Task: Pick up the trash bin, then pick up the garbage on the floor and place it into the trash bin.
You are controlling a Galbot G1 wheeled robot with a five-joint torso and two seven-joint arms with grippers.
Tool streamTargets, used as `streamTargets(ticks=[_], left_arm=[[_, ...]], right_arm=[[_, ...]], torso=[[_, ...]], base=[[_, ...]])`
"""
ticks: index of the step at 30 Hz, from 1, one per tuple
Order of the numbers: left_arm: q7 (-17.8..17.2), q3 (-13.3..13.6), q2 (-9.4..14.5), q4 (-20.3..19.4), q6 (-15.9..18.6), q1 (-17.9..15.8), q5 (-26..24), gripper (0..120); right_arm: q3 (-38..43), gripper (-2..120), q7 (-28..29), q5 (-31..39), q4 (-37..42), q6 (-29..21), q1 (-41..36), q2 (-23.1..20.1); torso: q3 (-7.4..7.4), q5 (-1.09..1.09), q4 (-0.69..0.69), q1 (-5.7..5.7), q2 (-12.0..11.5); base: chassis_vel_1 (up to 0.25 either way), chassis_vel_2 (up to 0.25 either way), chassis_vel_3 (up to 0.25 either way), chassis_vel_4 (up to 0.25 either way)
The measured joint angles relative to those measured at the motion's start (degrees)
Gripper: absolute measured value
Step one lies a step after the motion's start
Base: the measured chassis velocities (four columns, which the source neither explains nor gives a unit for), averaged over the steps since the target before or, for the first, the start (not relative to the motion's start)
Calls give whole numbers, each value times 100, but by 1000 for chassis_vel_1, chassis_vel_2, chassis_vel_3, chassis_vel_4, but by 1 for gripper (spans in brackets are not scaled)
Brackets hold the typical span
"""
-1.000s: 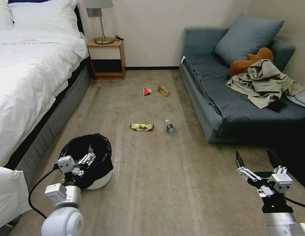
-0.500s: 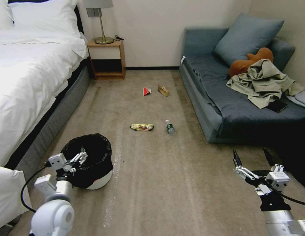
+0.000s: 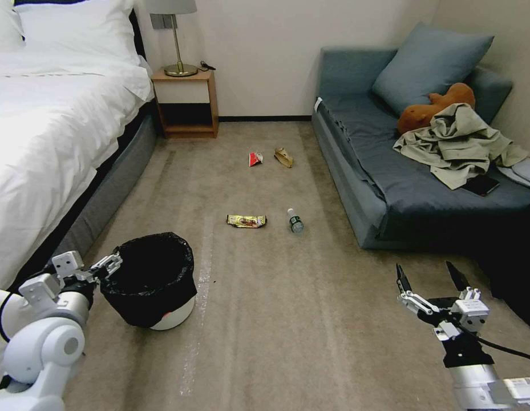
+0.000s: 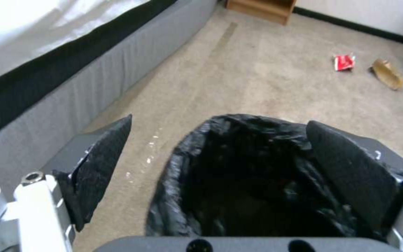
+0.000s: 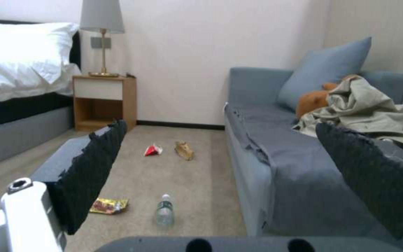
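- carpet (image 3: 265,319) between the bed (image 3: 53,142) and the sofa (image 3: 390,188), litter scattered on it, nothing picked up yet by the look of it.
- bin (image 3: 153,279) stands upright on the floor near the bed, black liner open, no litter visible inside.
- left gripper (image 3: 108,264) sits just beside the bin's rim on the bed side; in its wrist view the jaws are spread wide with the bin mouth between them, holding nothing.
- wrapper (image 3: 246,221) and bottle (image 3: 295,221) lie mid-floor, near each other but apart.
- red packet (image 3: 255,158) and paper bag (image 3: 283,157) lie farther off, near the nightstand (image 3: 186,103).
- right gripper (image 3: 429,278) hangs by the sofa, fingers wide apart, empty.
- i'd say the first step, lifting the bin, isn't done, and all four pieces remain.
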Motion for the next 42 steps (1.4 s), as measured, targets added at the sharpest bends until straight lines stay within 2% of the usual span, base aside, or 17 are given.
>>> streamTargets(ticks=[6, 8, 9, 12, 13, 15, 16, 18, 21, 25, 34, 42], left_arm=[[81, -19, 138, 201, 174, -183, -36, 100], [145, -1, 290, 477, 325, -443, -79, 100], [145, -1, 290, 477, 325, -443, -79, 100], [234, 65, 454, 881, 482, -765, -183, 100], [234, 65, 454, 881, 482, -765, -183, 100], [211, 161, 547, 1131, 629, -980, -432, 100], [211, 161, 547, 1131, 629, -980, -432, 100], [198, 310, 615, 1463, 697, -1195, -516, 100], [189, 375, 639, 1616, 732, -1276, -545, 100], [118, 451, 849, 1998, 894, -1398, -596, 100], [158, 622, 1209, 2268, 1131, -1609, -651, 100], [207, 735, 1291, 2392, 1250, -1687, -651, 100]], right_arm=[[-1, 100, -6, -21, -19, 15, 0, 21], [-12, 100, -7, -61, -52, 33, 6, 54], [-12, 100, -7, -61, -52, 33, 6, 54], [-34, 100, -7, -120, -94, 64, 10, 91], [-34, 100, -7, -120, -94, 64, 10, 91], [-50, 100, -7, -153, -122, 75, 25, 120], [-50, 100, -7, -153, -122, 75, 25, 120], [-67, 100, -7, -188, -155, 89, 44, 170], [-72, 100, -7, -199, -168, 100, 48, 186], [-116, 100, -7, -208, -284, 122, 126, 156], [-256, 100, -7, -221, -472, 166, 231, 149], [-318, 100, -4, -224, -543, 167, 281, 137]], torso=[[0, 0, 0, 0, 0], [0, 0, 0, 0, 0], [0, 0, 0, 0, 0], [0, 0, 0, 0, 0], [0, 0, 0, 0, 0], [0, 0, 0, 0, 0], [0, 0, 0, 0, 0], [0, 1, 0, 0, 0], [0, 0, -1, 0, 0], [0, 0, 2, 0, 0], [0, 1, 1, 0, 0], [0, 2, -1, 0, 0]], base=[[0, 0, 0, 0], [0, 0, 0, 0], [0, 0, 0, 0], [0, 0, 0, 0], [0, 0, 0, 0], [0, 0, 0, 0], [0, 0, 0, 0], [0, 0, 0, 0], [0, 0, 0, 0], [0, 0, 0, 0], [0, 0, 0, 0], [0, 0, 0, 0]])
